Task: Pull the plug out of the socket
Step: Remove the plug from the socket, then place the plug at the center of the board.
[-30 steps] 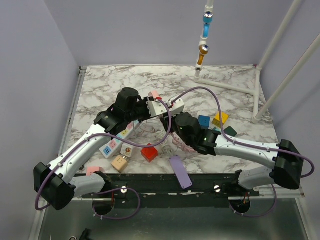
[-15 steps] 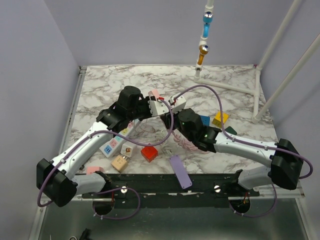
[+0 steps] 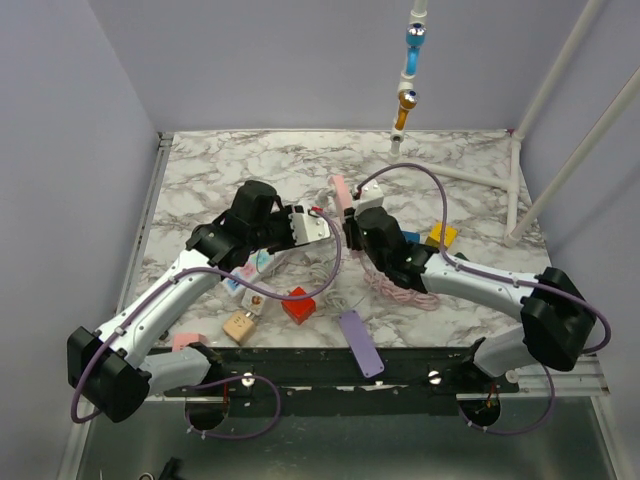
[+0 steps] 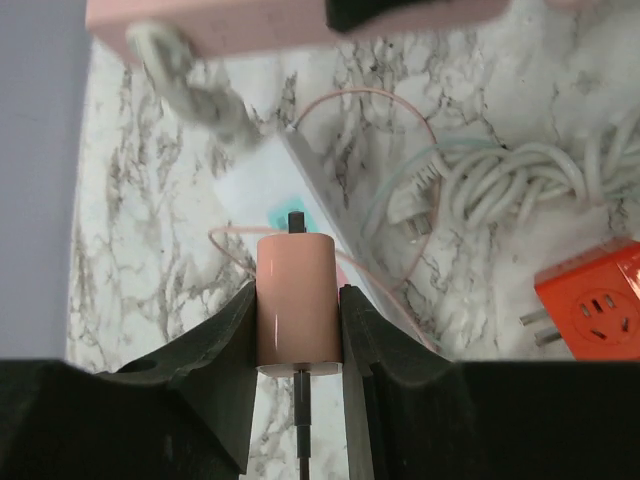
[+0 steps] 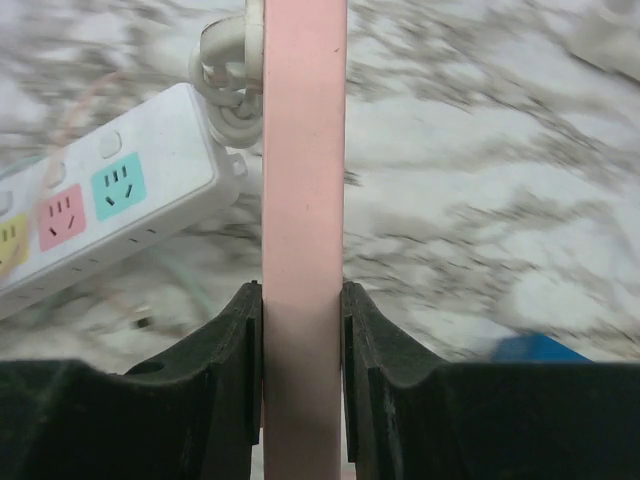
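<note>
My left gripper is shut on a pink plug, whose dark prong points away from me. The plug stands free of the pink socket strip, with a gap between them. My right gripper is shut on that pink socket strip and holds it above the table. From above, the left gripper with the plug sits just left of the right gripper, and the socket strip sticks out beyond it.
A white power strip with coloured outlets lies under the plug, beside a coiled white cable and an orange socket cube. Blue, yellow and tan blocks, a purple bar and a white pipe frame surround the arms.
The plug and the socket strip were together between the grippers; now they are apart. The right gripper has swung the strip down and to the right, and the left has drawn the plug back.
</note>
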